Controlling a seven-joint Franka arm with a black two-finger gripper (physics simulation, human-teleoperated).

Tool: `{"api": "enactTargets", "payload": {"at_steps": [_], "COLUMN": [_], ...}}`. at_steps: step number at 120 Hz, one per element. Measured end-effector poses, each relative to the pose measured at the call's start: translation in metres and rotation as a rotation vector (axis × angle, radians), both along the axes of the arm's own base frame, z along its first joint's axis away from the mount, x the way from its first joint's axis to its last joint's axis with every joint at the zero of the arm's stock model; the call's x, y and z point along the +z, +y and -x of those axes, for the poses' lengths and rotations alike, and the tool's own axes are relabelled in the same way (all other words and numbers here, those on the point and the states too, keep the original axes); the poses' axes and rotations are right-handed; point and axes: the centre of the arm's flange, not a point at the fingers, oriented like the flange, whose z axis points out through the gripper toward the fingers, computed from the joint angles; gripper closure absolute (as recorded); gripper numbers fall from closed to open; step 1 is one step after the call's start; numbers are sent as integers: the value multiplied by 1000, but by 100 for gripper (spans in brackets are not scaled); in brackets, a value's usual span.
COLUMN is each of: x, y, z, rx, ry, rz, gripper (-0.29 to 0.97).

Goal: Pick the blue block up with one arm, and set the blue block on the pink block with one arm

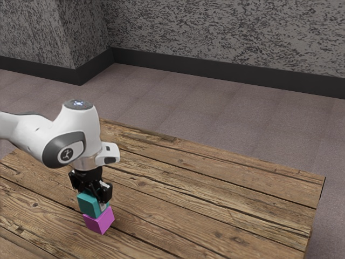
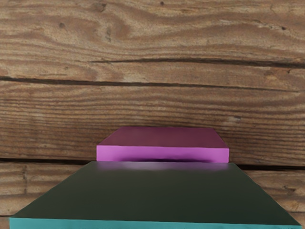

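Observation:
The blue block [image 1: 88,205], teal in colour, sits between the black fingers of my gripper [image 1: 91,198], which is shut on it at the near left part of the wooden table [image 1: 215,183]. Directly under it is the pink block [image 1: 100,221]. The blue block rests on or just above the pink block's top, shifted a little toward the exterior view's left. In the wrist view the blue block [image 2: 152,198] looms large and dark just under my hand. The pink block [image 2: 162,144] sticks out from beneath its far edge.
The plank table stretches toward the exterior view's right to its edge [image 1: 318,205]. Beyond it lie a bare floor and speckled grey walls. The white arm [image 1: 48,137] comes in from the exterior view's left above the blocks.

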Motion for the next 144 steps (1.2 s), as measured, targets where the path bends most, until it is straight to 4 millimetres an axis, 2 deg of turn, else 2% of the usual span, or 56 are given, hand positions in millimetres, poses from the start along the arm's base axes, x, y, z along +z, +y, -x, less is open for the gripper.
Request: {"api": "enactTargets", "payload": {"at_steps": [83, 117, 126, 138, 144], "x": [-8, -6, 17, 93, 121], "y": [0, -3, -2, 18, 25], "z": [0, -1, -4, -27, -33], "rx": [14, 9, 11, 50, 63], "ry": [-6, -17, -53, -150, -173], "rz": [-8, -7, -4, -4, -2], "gripper": [28, 9, 6, 4, 3]}}
